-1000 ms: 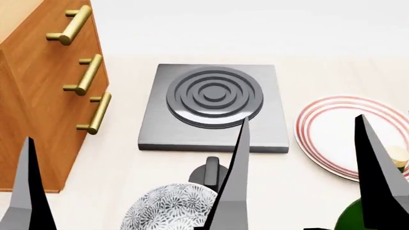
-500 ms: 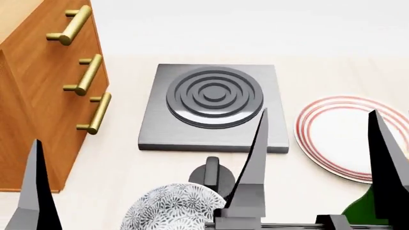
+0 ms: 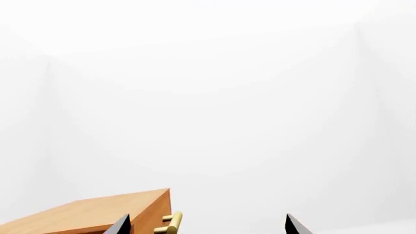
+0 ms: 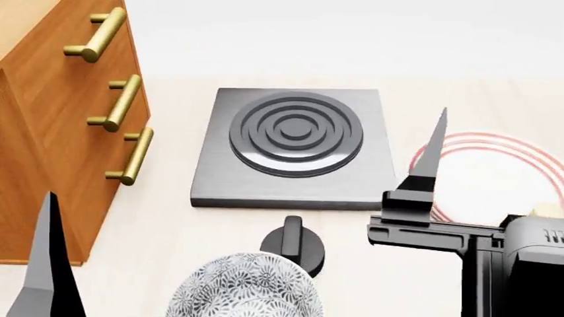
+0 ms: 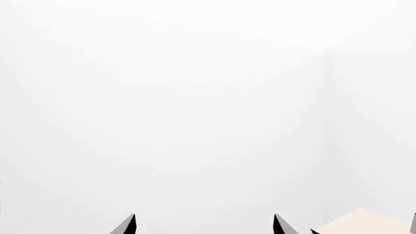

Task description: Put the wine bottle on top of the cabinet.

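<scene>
Only the tan cork of the wine bottle [image 4: 547,210] peeks out at the right edge of the head view; its green body is hidden behind my right arm. The reddish-brown cabinet [image 4: 53,132] with brass handles stands at the left, and its top corner [image 3: 91,214] shows in the left wrist view. My right gripper [image 5: 204,226] is open with nothing between its tips. One of its fingers [image 4: 430,155] points up over the striped plate, just left of the cork. My left gripper [image 3: 208,227] is open and empty, with one finger [image 4: 44,264] low beside the cabinet's front.
A grey hob [image 4: 295,148] with a ringed burner lies mid-table, with a dark knob [image 4: 294,243] in front of it. A patterned plate [image 4: 242,290] sits at the near edge. A red-striped plate [image 4: 493,178] lies right of the hob.
My right gripper has moved away from the head camera and shifted right, so its body now covers the bottle's green glass. The left finger moved slightly right early on, then held still.
</scene>
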Motion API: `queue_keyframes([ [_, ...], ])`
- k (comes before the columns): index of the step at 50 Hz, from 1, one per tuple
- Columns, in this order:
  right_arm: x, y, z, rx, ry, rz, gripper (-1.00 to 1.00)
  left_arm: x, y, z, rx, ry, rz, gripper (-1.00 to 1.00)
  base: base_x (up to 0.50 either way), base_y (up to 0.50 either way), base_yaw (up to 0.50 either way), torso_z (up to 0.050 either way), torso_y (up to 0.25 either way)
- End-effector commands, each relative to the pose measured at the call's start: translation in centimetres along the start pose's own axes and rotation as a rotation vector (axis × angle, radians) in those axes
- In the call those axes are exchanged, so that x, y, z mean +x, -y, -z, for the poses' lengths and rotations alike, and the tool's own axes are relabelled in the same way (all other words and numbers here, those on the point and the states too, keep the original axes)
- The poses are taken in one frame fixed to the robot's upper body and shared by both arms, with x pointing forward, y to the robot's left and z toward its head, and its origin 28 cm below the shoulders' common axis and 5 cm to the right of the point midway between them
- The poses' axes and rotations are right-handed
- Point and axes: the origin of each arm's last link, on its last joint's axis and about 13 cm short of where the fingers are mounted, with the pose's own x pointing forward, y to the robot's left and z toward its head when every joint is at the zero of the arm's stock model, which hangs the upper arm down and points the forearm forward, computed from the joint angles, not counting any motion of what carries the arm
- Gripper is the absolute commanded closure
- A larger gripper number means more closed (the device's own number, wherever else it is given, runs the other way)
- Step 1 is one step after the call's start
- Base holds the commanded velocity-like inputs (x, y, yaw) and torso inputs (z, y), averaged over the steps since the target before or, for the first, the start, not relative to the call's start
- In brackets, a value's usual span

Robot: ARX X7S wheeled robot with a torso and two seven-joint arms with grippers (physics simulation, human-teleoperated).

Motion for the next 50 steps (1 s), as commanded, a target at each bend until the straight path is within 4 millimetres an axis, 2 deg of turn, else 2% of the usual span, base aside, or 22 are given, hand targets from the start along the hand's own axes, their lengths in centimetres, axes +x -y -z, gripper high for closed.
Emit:
queue_keyframes([
  [1,1.2,1.3,3.6,-0.104,-0.123,0.048,-1.00,0.0,0.0,0.0,-0.003,0.000,0.000,-1.00,0.00,0.00,0.00,0.000,0.000],
  [6,0.8,1.7,5.6,-0.126,-0.215,0.072,-1.00,0.0,0.1,0.1,-0.006,-0.002,0.007,-1.00,0.00,0.00,0.00,0.000,0.000],
  [19,0.1,2.2,8.2,-0.123,-0.293,0.109,-1.00,0.0,0.0,-0.1,-0.010,0.002,-0.002,-1.00,0.00,0.00,0.00,0.000,0.000],
  [50,-1.1,3.0,9.2,-0.097,-0.306,0.154,-1.00,0.0,0.0,0.1,-0.005,-0.009,-0.003,-1.00,0.00,0.00,0.00,0.000,0.000],
])
